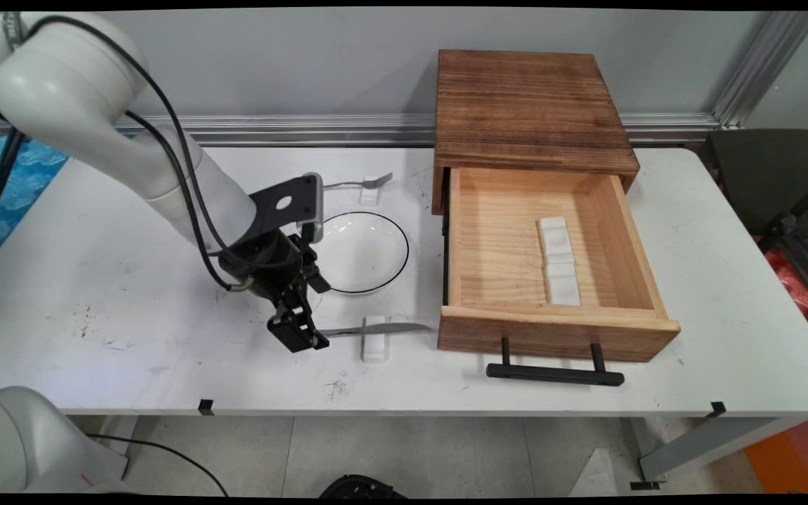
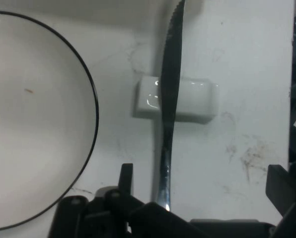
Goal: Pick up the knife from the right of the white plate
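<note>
In the main view the gripper (image 1: pixel 304 335) is above the table (image 1: pixel 130 294), at the handle end of a knife (image 1: pixel 376 328) that lies across a small white rest (image 1: pixel 374 339) with its blade pointing toward the drawer. Just behind the gripper sits a white plate (image 1: pixel 365 252) with a thin black rim. Beyond the plate, a fork (image 1: pixel 365 183) lies on a second white rest (image 1: pixel 370 191) near the back edge. To the right stands a wooden box (image 1: pixel 527 105) with its drawer (image 1: pixel 551 322) pulled out; inside the drawer lies a white ridged holder (image 1: pixel 560 261), and a black bar handle (image 1: pixel 555 373) fronts it (the drawer's front overhangs the table's near half). From this view I cannot tell how far apart the fingers stand.

In the hand view the knife (image 2: pixel 169 114) runs up the middle of the picture from the gripper (image 2: pixel 197 198), serrated edge showing near the top, crossing the white rest (image 2: pixel 192 99). The plate (image 2: pixel 38 124) fills the left side, well clear of the knife. One finger (image 2: pixel 125 181) shows left of the handle and the other far to the right, so the fingers are spread wide, with the handle between them, nearer the left one and not gripped
</note>
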